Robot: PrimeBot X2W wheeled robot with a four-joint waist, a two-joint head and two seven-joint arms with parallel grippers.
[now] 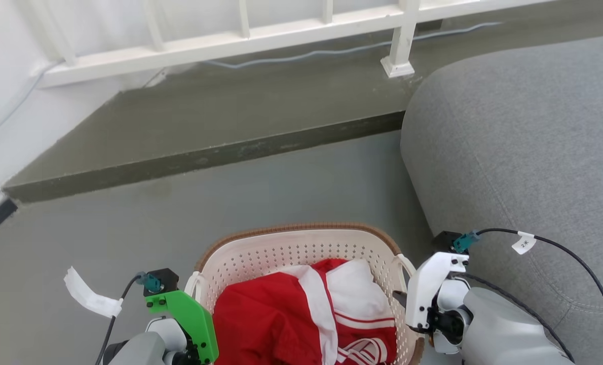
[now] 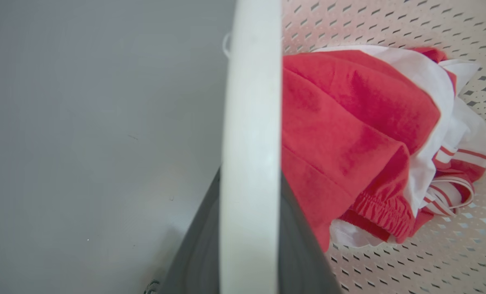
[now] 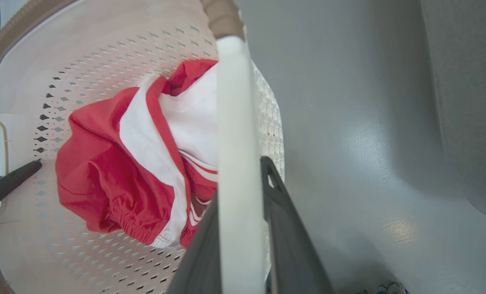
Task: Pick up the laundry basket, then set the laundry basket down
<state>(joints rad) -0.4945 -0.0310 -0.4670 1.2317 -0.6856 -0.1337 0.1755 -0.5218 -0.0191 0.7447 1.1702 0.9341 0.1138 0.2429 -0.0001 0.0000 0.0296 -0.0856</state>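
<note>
**Item 1. Laundry basket** (image 1: 273,256). Cream perforated plastic with a brown woven-look rim. It sits at 6 o'clock in the head view, between the two arms. Whether its base rests on the floor (image 1: 129,238) or hangs just clear of it cannot be told.

**Item 2. Garment** (image 1: 276,319). Red with white panels and stripes, bunched loosely inside the basket. It lies below the rim, so neither handle is covered.

**Item 3. Left gripper** (image 2: 250,173). Sits at 7 o'clock in the head view. In the left wrist view its two dark fingers are closed against either side of the left handle (image 2: 249,102). The white loop runs straight up between them.

**Item 4. Right gripper** (image 3: 241,179). Sits at 5 o'clock in the head view. It is clamped in the same way on the right handle (image 3: 237,102), with one finger inside the loop and one outside.

**Note on the hold.** The grip is matched on opposite handles. This probably keeps the load level and stops the basket from swinging or tipping the garment out.

**Item 5. Sofa** (image 1: 524,142). Grey and upholstered, at 3 o'clock, close beside the right arm. It leaves little room on that side.

**Item 6. Step** (image 1: 180,126) **and white railing** (image 1: 230,40). These lie from 11 to 12 o'clock, well apart from the basket.

**Status (judged).** The grasp is made on both sides. A lift or a set-down would need both arms to move together.
</note>
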